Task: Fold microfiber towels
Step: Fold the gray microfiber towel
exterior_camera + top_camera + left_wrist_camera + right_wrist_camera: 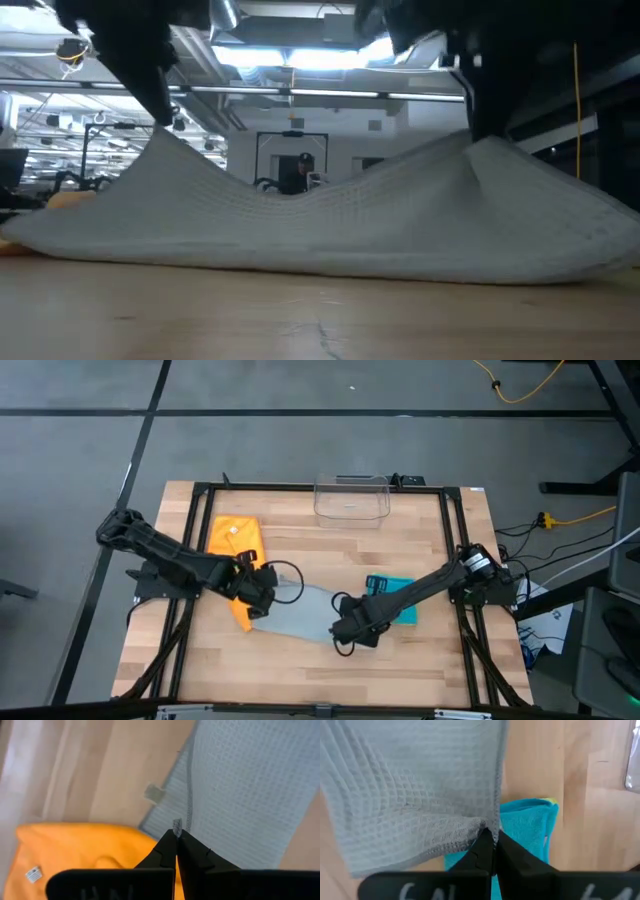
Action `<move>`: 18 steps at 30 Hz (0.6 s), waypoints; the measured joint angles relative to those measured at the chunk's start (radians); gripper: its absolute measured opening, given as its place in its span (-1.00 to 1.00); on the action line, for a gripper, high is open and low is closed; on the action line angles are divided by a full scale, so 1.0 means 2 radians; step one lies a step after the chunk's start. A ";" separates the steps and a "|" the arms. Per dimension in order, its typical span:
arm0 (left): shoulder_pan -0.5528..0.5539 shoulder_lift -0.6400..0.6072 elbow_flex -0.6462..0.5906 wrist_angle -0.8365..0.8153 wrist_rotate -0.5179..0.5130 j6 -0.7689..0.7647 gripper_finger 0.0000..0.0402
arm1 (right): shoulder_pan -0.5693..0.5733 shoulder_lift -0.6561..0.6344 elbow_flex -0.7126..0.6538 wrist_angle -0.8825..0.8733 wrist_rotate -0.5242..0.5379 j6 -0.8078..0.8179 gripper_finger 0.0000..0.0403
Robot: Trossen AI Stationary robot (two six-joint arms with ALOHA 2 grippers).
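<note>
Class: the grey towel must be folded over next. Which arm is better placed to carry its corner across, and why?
Neither clearly: the left gripper and the right gripper are each shut on a corner of the grey towel, lifting it between them.

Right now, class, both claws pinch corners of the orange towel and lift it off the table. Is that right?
Not quite: the left claw and right claw pinch the grey towel, shown in both wrist views. The orange towel lies beside it.
</note>
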 joint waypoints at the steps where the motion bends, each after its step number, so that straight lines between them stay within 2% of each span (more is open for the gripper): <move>1: 0.006 0.000 0.000 -0.001 -0.003 0.000 -0.99 | -0.002 0.000 -0.008 0.003 0.000 -0.009 -0.91; 7: 0.041 0.000 0.000 -0.010 0.001 0.001 -0.81 | -0.016 0.000 -0.043 0.003 -0.001 -0.029 -0.64; 14: 0.066 0.000 0.000 -0.011 0.001 0.006 -0.44 | -0.025 0.000 -0.046 -0.002 0.010 -0.063 -0.34; 18: 0.072 0.000 0.000 -0.013 0.001 0.004 -0.33 | -0.025 0.000 -0.042 -0.038 0.012 -0.092 -0.24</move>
